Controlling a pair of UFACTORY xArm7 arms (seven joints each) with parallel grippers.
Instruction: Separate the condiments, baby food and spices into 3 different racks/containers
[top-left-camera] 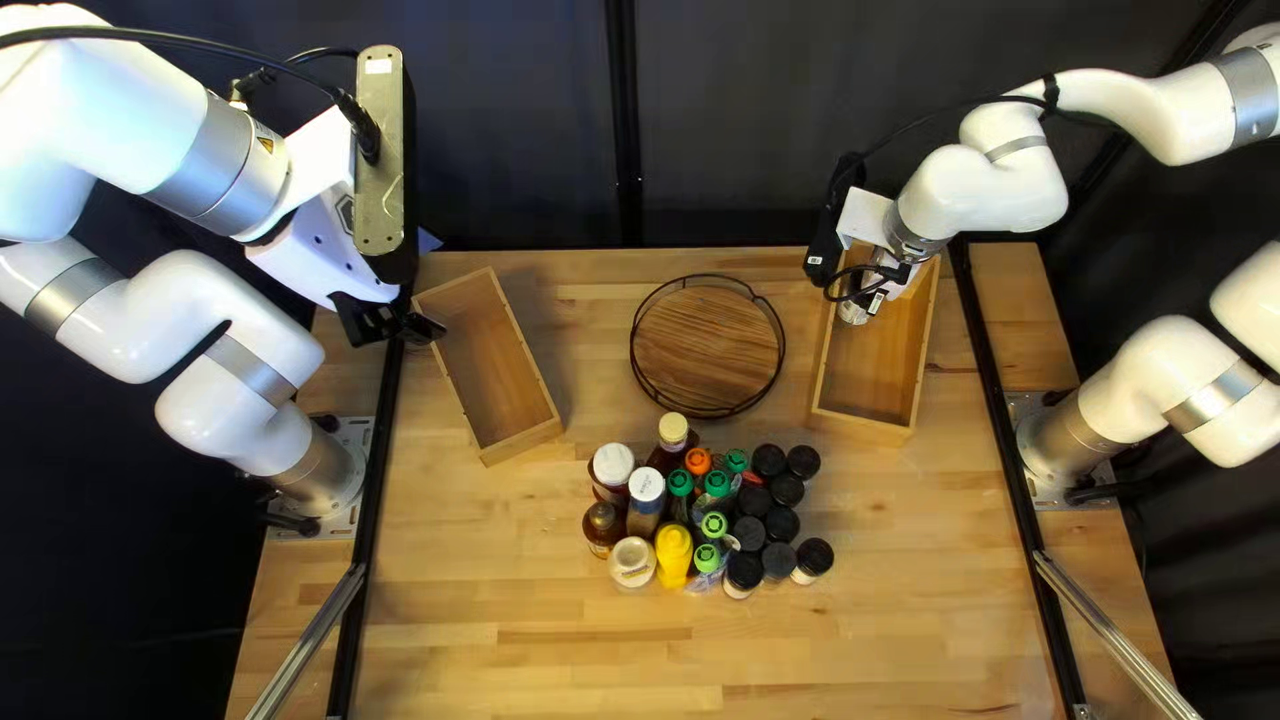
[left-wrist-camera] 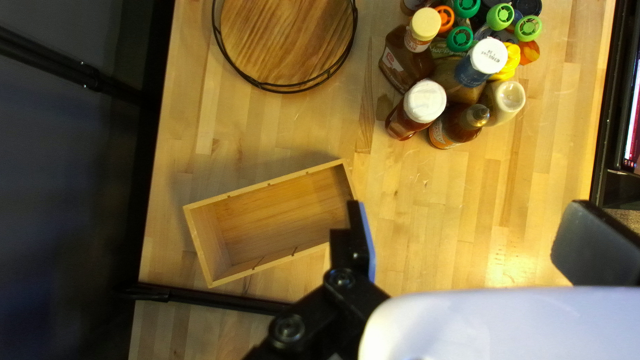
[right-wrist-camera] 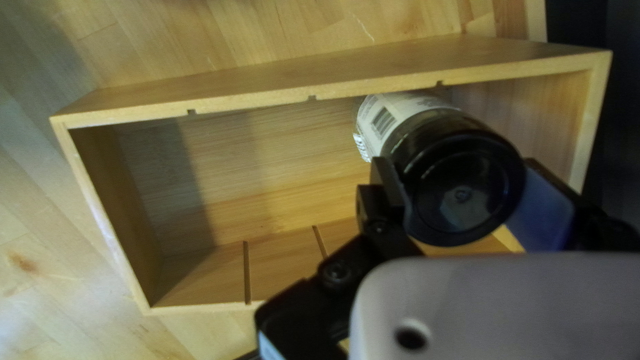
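Right gripper (top-left-camera: 862, 302) closed on a black-lidded jar (right-wrist-camera: 460, 183) within the right box (top-left-camera: 874, 374), near the surface's (top-left-camera: 534, 640) far right corner.
The jar sits between both fingers, toward the box's far end, alongside its inner long wall. The left gripper (top-left-camera: 408, 324) stands wide open with nothing between its fingers, by the outer side of the left box (top-left-camera: 496, 367), near the far left corner. A round rack (top-left-camera: 707, 350) lies between the boxes, just inside the far edge; sauce bottles (top-left-camera: 646, 496), green-capped bottles (top-left-camera: 716, 486) and black-lidded jars (top-left-camera: 750, 534) crowd mid-surface, with broad wood margins toward the near, left and right edges.
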